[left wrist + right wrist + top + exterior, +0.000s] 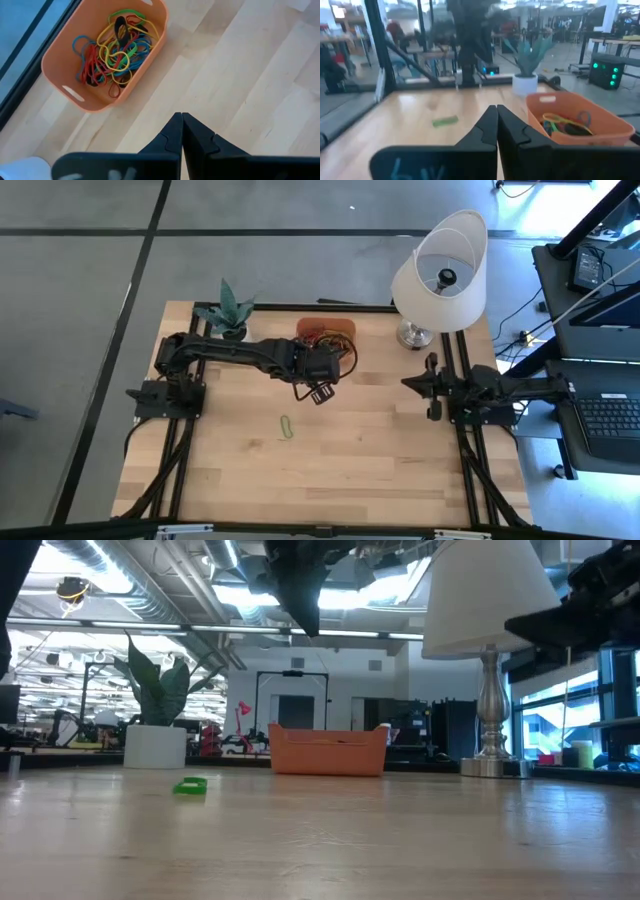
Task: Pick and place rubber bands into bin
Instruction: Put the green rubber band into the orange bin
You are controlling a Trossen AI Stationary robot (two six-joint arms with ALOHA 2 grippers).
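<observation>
Left arm reaches across the table, its gripper raised just beside the orange bin, fingers pressed together, holding nothing. The bin holds a tangle of rubber bands. One green rubber band lies on the wood well clear of the bin. Right gripper waits at the table's right edge, level with the bin's near side, fingers pressed together, empty.

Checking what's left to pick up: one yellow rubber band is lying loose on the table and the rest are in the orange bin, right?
Not quite. The loose rubber band on the table is green, not yellow, as the high view shows. The rest lie in the orange bin.
</observation>
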